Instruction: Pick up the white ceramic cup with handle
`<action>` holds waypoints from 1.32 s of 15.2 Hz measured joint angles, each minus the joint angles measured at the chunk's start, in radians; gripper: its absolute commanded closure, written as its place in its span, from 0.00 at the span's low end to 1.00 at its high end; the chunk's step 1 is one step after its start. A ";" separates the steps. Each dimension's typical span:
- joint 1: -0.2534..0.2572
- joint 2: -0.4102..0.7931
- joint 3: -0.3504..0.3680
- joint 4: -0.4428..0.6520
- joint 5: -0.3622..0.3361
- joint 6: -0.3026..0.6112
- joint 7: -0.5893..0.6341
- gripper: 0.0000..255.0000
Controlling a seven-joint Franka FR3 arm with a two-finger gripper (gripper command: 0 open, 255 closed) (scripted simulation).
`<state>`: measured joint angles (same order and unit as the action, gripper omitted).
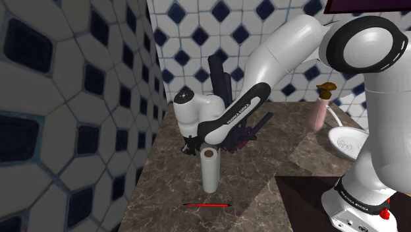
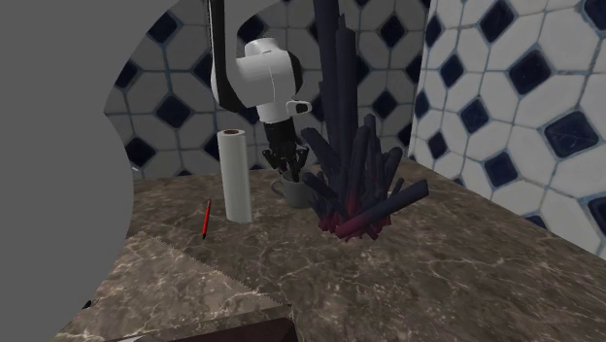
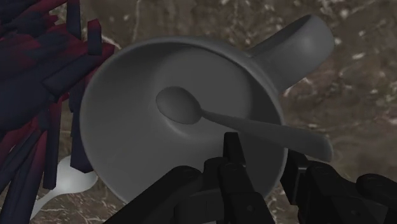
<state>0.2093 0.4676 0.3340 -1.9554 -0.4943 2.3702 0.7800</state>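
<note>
The grey cup (image 3: 133, 127) stands upright on the marble counter (image 2: 437, 272). In the second exterior view it sits between the paper roll (image 2: 234, 175) on its left and the dark spiky cluster (image 2: 354, 175) on its right. A spoon (image 3: 254, 124) lies inside.

The gripper (image 3: 270, 167) is lowered over the rim. Its claw is narrowly parted, with one finger inside the wall and one outside, and neither is visibly pressing. Straddling the wall away from the handle (image 3: 299, 48) avoids the cluster but not the spoon's handle.

Judged step: close, then lift.

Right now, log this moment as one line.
gripper at grey handled cup rim | spoon inside | cup on marbled counter | grasp unclear
</note>
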 measured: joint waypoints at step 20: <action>-0.030 -0.126 0.044 0.025 0.092 -0.137 -0.080 1.00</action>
